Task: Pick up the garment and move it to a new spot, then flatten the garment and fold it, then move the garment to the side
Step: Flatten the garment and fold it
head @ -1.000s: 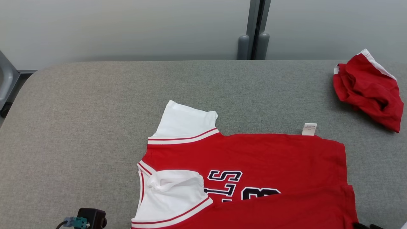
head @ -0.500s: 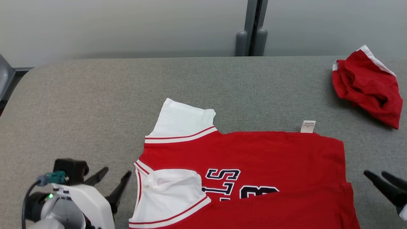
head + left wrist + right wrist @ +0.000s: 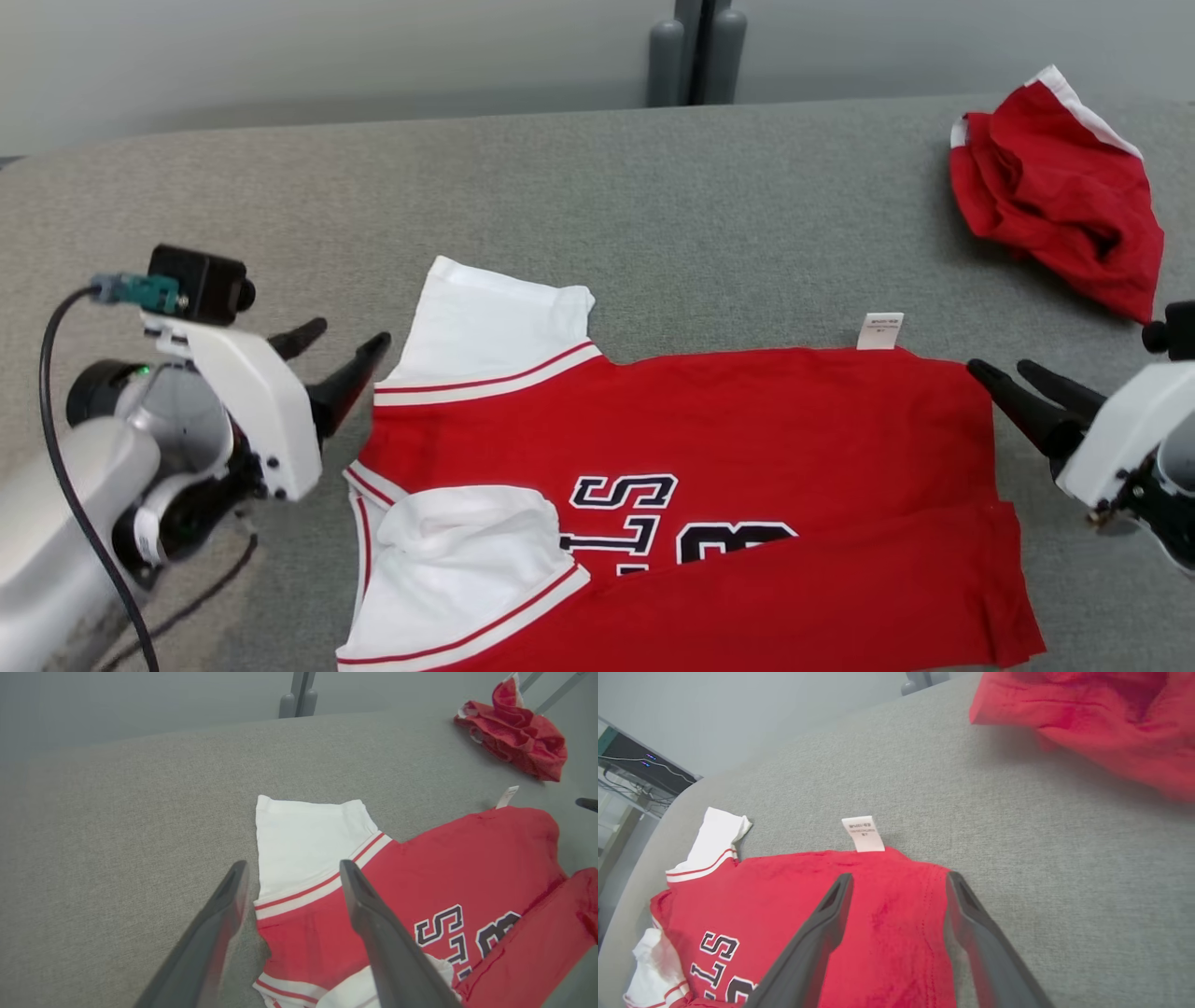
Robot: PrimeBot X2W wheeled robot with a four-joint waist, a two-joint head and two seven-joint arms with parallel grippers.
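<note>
"Head view: where is the garment (image 3: 709, 439)?"

"It lies spread on the grey table (image 3: 653, 205), near the front edge. The collar points to the robot's left and the near long edge is folded over the lettering."

"And the left gripper (image 3: 350, 334)?"

"Its fingers are spread and it grips nothing. It sits just beside the far white sleeve (image 3: 495, 322). In the left wrist view that gripper (image 3: 293, 865) straddles the sleeve's striped seam; I cannot tell whether it touches."

"The right gripper (image 3: 1001, 367)?"

"Its fingers are also parted and it holds nothing. The tips are at the garment's far right corner, near the white label (image 3: 881, 330). In the right wrist view the fingers (image 3: 817, 933) frame that corner."

"Anything else?"

"A crumpled red cloth (image 3: 1046, 187) lies well apart, at the far right."
</note>
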